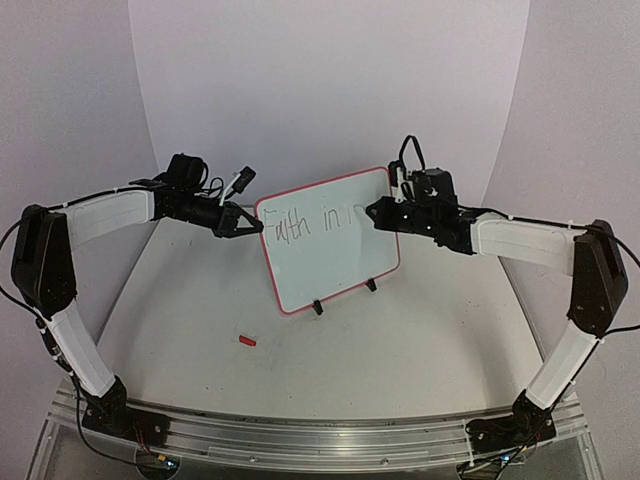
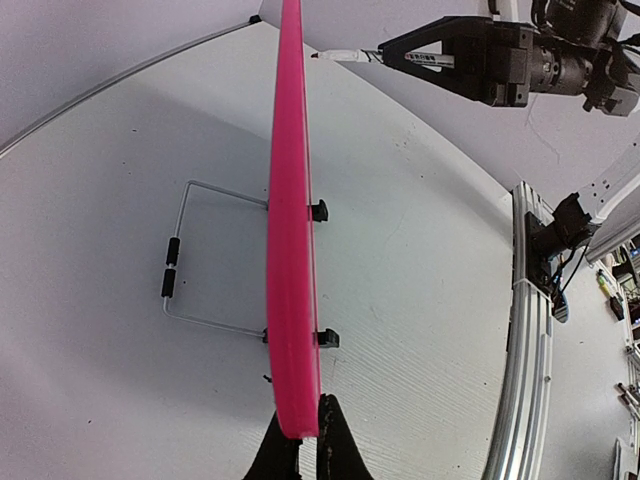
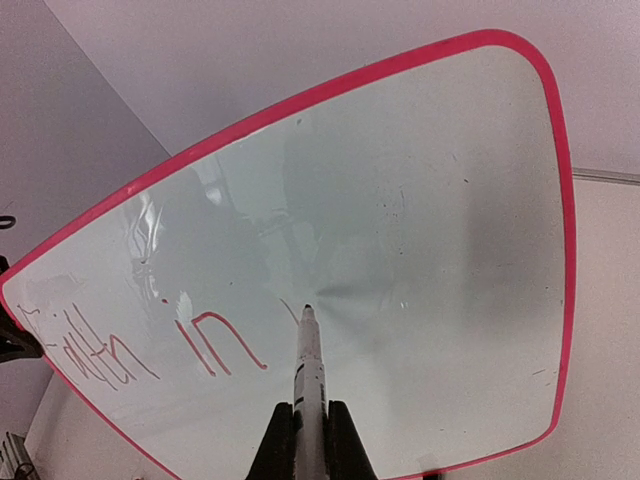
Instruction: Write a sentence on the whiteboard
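The whiteboard with a red-pink rim stands upright on two black clip feet mid-table. Thin writing on its upper left reads "Faith in" plus one short stroke. In the right wrist view the writing looks red, left of the marker tip. My left gripper is shut on the board's left edge; the left wrist view shows the rim edge-on between my jaws. My right gripper is shut on a white marker, its tip just off the board, right of "in".
A small red marker cap lies on the table in front of the board, left of centre. A wire stand props the board from behind. The metal rail runs along the near table edge.
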Available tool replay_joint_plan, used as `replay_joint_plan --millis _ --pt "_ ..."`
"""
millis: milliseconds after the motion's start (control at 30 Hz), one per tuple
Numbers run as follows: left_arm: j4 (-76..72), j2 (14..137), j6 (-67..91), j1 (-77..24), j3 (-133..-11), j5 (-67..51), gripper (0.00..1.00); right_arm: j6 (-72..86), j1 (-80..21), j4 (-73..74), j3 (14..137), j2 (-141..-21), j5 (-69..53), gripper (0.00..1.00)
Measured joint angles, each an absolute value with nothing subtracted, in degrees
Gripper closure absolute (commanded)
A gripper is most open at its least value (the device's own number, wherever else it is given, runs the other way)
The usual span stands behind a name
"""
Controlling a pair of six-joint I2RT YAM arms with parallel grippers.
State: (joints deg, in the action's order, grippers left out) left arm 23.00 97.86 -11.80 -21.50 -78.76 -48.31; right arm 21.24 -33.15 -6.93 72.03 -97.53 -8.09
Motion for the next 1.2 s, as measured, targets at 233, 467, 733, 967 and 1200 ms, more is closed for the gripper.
replay_joint_plan --millis 233,467,733,967,1200 --pt "23.03 97.86 -11.82 -21.5 -78.82 -48.31 1.0 21.19 -33.15 -7.05 72.12 -98.0 -8.05 1.0" --pt "23.07 97.86 -12.01 -21.71 -78.98 -48.25 1.0 21.21 -33.15 -7.07 72.12 -98.63 -8.16 1.0" --pt "23.09 97.86 -12.03 -21.76 -79.05 -48.18 1.0 21.41 -33.15 -7.59 71.18 -98.63 -8.36 1.0" --pt "23.11 97.86 -12.01 -21.78 -79.05 -48.06 1.0 22.31 -33.15 -7.64 67.76 -98.63 -8.71 1.0" --pt "23.11 97.86 -12.01 -21.82 -79.05 -48.03 1.0 22.59 -33.44 -7.66 67.35 -98.63 -10.83 1.0"
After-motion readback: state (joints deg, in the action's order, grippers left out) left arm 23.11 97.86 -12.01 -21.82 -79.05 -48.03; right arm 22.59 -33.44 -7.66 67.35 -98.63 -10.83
